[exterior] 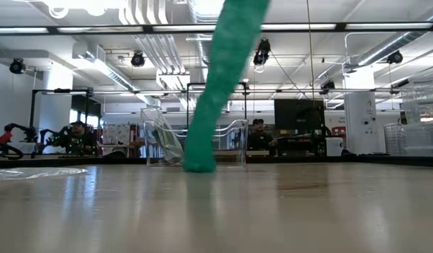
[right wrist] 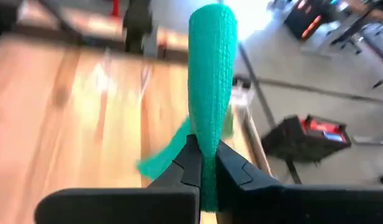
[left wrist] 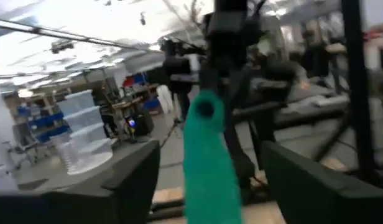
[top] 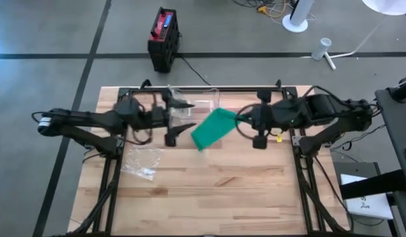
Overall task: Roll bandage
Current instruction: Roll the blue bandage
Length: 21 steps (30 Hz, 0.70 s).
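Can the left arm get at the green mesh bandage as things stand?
Probably yes. The left gripper stands open right beside the green mesh bandage, nothing between them. The right gripper is shut on the bandage's other end, holding it up off the table.

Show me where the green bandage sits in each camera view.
High view: green bandage at centre, between both grippers.
Low view: tall strip left of centre.
Left wrist view: centre.
Right wrist view: centre, pinched by right gripper.
Shared landmark: clear plastic container.
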Each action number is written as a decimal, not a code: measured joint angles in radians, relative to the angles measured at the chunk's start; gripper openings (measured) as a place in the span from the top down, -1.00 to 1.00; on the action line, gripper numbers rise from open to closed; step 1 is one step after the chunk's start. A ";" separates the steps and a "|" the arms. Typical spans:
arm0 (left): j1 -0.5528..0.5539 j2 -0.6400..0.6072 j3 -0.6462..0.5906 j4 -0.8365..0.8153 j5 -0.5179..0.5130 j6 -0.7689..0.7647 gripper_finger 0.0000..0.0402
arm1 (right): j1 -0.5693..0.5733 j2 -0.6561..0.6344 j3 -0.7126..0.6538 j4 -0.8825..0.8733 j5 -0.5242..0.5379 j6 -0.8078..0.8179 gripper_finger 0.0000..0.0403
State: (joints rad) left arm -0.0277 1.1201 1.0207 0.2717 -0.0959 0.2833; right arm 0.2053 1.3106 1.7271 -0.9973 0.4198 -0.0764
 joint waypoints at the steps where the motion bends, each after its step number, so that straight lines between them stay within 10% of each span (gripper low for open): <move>1: -0.011 -0.018 0.009 -0.023 -0.001 0.003 -0.40 | 0.014 0.000 0.000 -0.033 0.002 -0.007 0.98; 21: -0.130 0.281 0.243 -0.190 0.015 0.009 -0.47 | 0.141 0.184 0.086 -0.130 0.020 -0.176 0.98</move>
State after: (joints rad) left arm -0.1582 1.4012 1.2641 0.0814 -0.0813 0.2925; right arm 0.3466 1.4948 1.8127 -1.1277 0.4402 -0.2522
